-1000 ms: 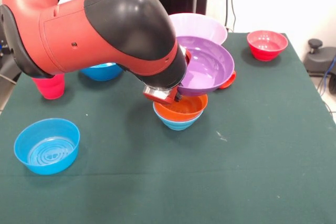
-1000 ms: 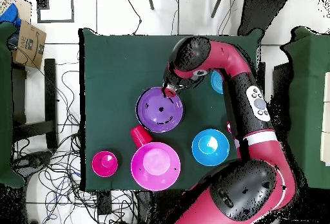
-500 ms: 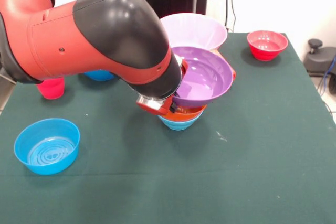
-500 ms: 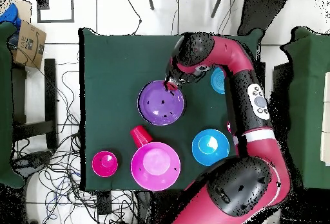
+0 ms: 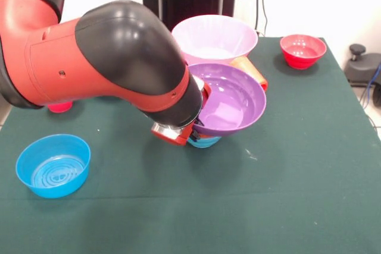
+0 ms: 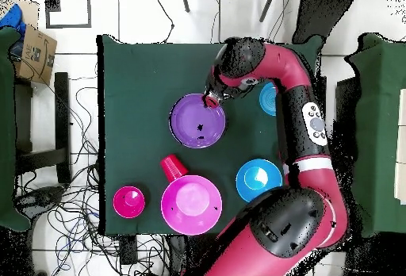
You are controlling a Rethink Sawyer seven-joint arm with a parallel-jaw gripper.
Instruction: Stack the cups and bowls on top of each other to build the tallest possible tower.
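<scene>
Purple bowl (image 5: 229, 99) — rim pinched by the pincer (image 5: 199, 104) — atop light-blue bowl (image 5: 204, 142).

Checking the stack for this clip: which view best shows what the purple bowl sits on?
The front view: the light-blue bowl peeks out under the purple bowl. From overhead the purple bowl hides everything beneath, with the gripper at its rim.
</scene>
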